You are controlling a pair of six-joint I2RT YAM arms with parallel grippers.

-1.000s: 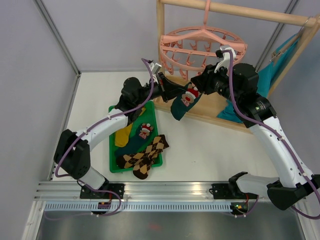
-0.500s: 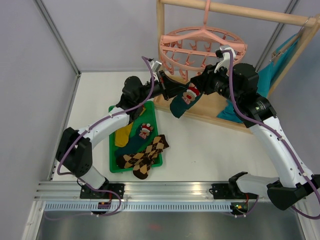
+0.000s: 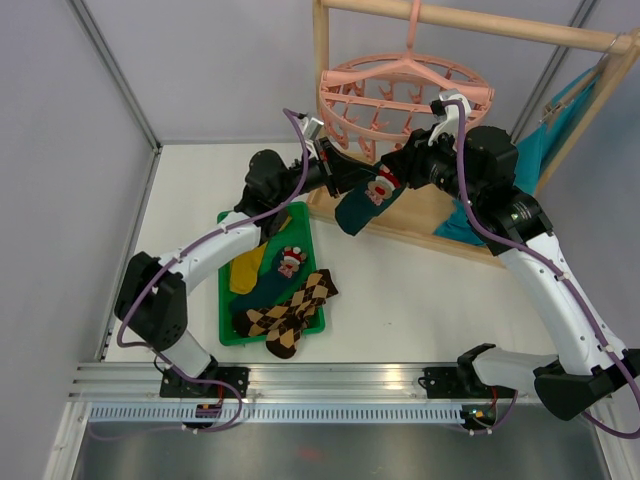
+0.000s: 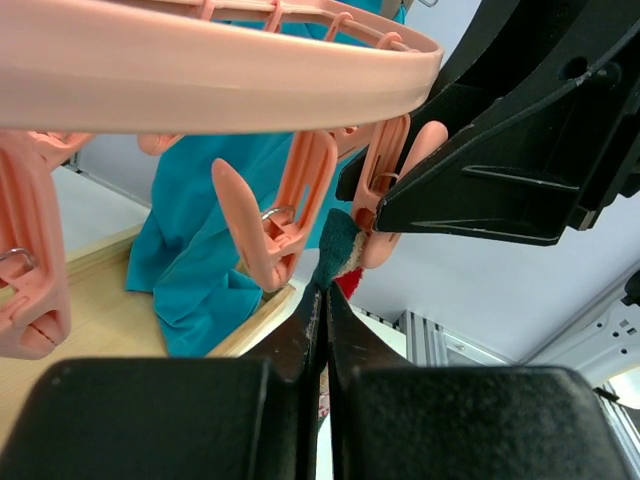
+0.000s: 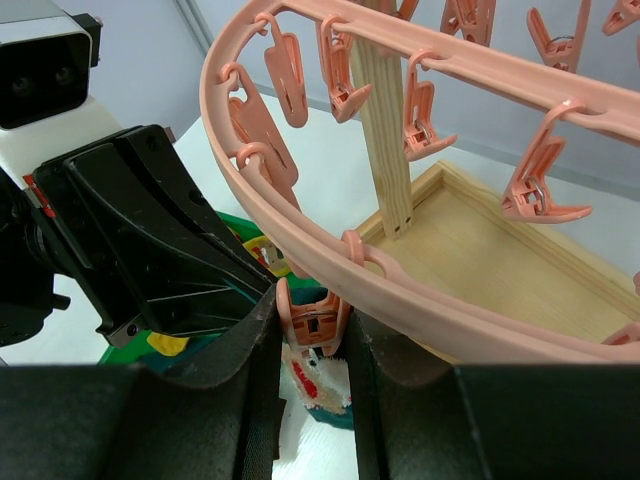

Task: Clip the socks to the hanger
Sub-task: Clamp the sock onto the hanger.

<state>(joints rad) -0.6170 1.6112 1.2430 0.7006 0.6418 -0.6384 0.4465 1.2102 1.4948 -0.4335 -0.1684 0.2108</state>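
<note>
Left claw (image 4: pixel 322 300): shut tight on the top edge of the teal sock (image 3: pixel 362 205), the one with a little Christmas figure on it.
Right claw (image 5: pixel 312 315): narrow, pressing one pink clip (image 5: pixel 318 300) from both sides.
Teal sock: up in the air, hanging down from the left claw, just under the hanger (image 4: pixel 200 85). Its top is right beside that clip.
Hanger: round and pink, hanging from the wooden rack (image 3: pixel 320 40), with many small clips dangling.
Green tray (image 3: pixel 223 290): on the table, holding a yellow sock (image 3: pixel 245 270), another teal sock (image 3: pixel 290 262) and brown diamond socks (image 3: pixel 290 315).
Blue cloth (image 3: pixel 530 150): hangs at the rack's right side.
</note>
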